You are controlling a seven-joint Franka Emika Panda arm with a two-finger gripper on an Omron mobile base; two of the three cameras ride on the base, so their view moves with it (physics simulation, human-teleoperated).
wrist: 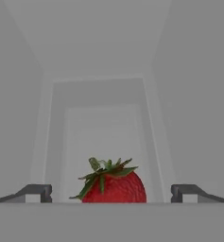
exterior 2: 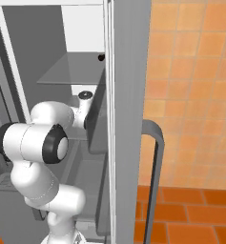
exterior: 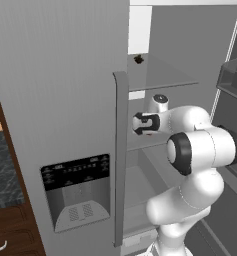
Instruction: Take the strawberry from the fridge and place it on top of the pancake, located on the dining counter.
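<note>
Presently, catalogued from largest to smallest:

Fridge [exterior: 60, 100] — one, tall and light grey; one door closed, carrying a long vertical handle [exterior: 120, 155] and a black water-dispenser panel [exterior: 77, 190]; the other door swung open, its inner bins showing at the right edge of the left base view; interior shelves [exterior: 160, 80] pale and mostly bare.

Arm [exterior: 200, 150] — one, white with dark joints, reaching forward into the open compartment at mid-shelf height.

End effector [wrist: 111, 193] — one; jaws spread fully wide, holding nothing; both dark fingertips [wrist: 35, 193] stand level, well out to either side of the berry.

Strawberry [wrist: 112, 185] — one, red with a green leafy cap, sitting on a shelf inside the fridge; in the hand view it lies straight ahead of the end effector, centred in the gap between the tips and touching neither; its long axis runs upright in that view, cap uppermost; a short straight advance looks enough to bring the tips alongside it before closing.

Small dark item [exterior: 138, 59] — one, on the upper shelf, well above the arm; too small to identify.
</note>
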